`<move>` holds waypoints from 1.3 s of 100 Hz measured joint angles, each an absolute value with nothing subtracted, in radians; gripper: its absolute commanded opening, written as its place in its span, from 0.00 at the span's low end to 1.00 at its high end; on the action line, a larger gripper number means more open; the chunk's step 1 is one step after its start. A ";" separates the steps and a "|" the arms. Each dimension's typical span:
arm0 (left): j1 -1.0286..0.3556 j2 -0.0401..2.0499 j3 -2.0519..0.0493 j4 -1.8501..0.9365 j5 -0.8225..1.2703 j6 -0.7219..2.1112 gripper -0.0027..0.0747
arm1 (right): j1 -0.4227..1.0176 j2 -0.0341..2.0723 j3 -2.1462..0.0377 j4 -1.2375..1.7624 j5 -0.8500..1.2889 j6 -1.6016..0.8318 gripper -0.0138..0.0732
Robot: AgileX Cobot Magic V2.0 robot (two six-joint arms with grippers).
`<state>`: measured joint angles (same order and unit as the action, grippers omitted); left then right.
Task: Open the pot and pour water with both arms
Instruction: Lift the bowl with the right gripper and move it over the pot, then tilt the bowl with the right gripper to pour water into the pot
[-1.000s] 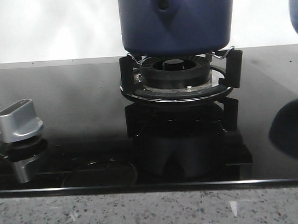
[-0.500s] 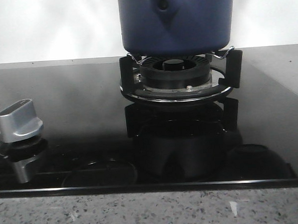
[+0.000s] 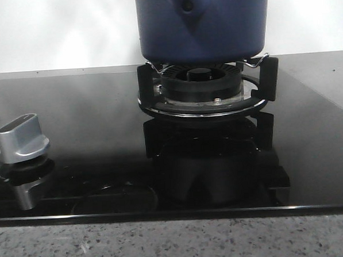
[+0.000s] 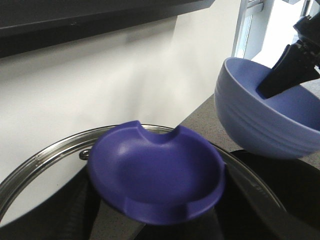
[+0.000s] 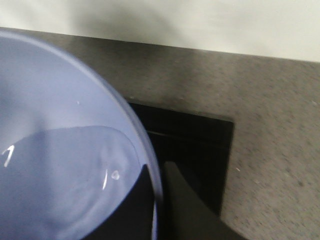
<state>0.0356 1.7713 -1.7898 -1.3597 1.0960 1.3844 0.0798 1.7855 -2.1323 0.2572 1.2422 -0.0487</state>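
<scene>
While the pot [image 3: 203, 24] sits on the black burner grate [image 3: 206, 86] at the middle of the glass stove top [image 3: 90, 121], no arm shows in the front view. Seen from the left wrist, a blue lid knob [image 4: 156, 175] on a glass lid [image 4: 45, 160] lies between that gripper's fingers, though I cannot tell their grip. A dark finger [image 4: 285, 70] of the right gripper reaches inside a blue bowl [image 4: 260, 120], which holds water [image 5: 65, 185]; its closure I cannot tell.

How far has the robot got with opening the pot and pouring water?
Done: the left gripper grips the lid by its knob, apparently lifted, though the pot is cropped at the top. In hand: the right gripper holds the bowl with water inside. Left: pouring into the pot.
</scene>
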 measured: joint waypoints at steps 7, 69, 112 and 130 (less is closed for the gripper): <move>0.036 1.771 -1.790 -1.360 1.094 1.384 0.33 | 0.103 1.785 -2.132 0.259 1.215 -0.059 0.11; 0.036 1.771 -1.790 -1.360 1.077 1.384 0.33 | 0.194 1.520 -1.550 0.265 0.527 -0.252 0.11; 0.036 1.771 -1.790 -1.360 1.076 1.384 0.33 | 0.208 1.430 -1.162 0.269 -0.043 -0.271 0.11; 0.036 1.771 -1.790 -1.360 1.076 1.384 0.33 | 0.238 1.430 -1.129 0.239 -0.167 -0.271 0.11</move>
